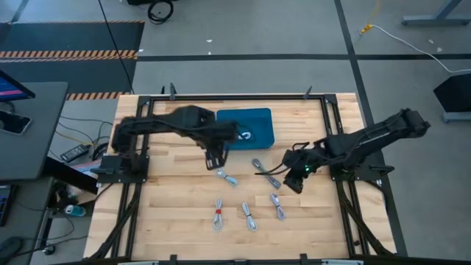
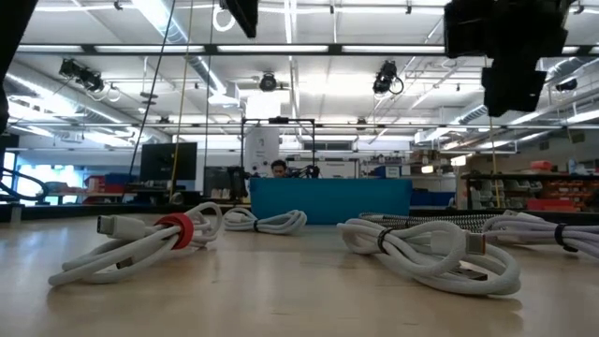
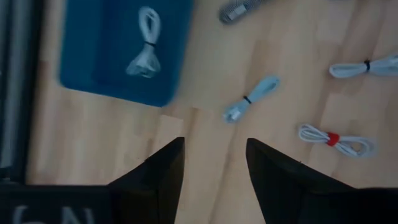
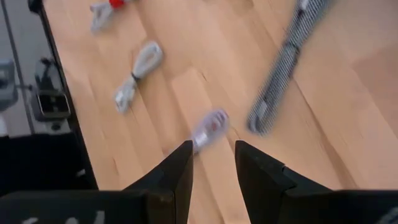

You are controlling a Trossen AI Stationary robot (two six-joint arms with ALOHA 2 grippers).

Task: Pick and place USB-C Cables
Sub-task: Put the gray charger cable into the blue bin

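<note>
A blue tray [image 1: 257, 121] at the table's far middle holds one coiled USB-C cable [image 3: 146, 43]. Several more lie on the wood: a pale one [image 1: 227, 177], a braided grey one [image 1: 265, 171], one with a red band [image 1: 218, 215] and two white ones [image 1: 249, 216] [image 1: 277, 206]. My left gripper [image 3: 214, 142] hangs open and empty above the table by the tray's near edge [image 1: 214, 162]. My right gripper [image 4: 213, 144] is open above the wood right of the cables [image 1: 293, 182]. A white cable [image 4: 210, 129] lies just beyond its fingertips, untouched.
Black frame rails [image 1: 235, 96] run round the table's edges. The braided cable [image 4: 286, 62] lies close beside my right gripper. The near part of the table [image 1: 243, 246] is bare wood. In the low view the cables lie in front of the tray [image 2: 328, 201].
</note>
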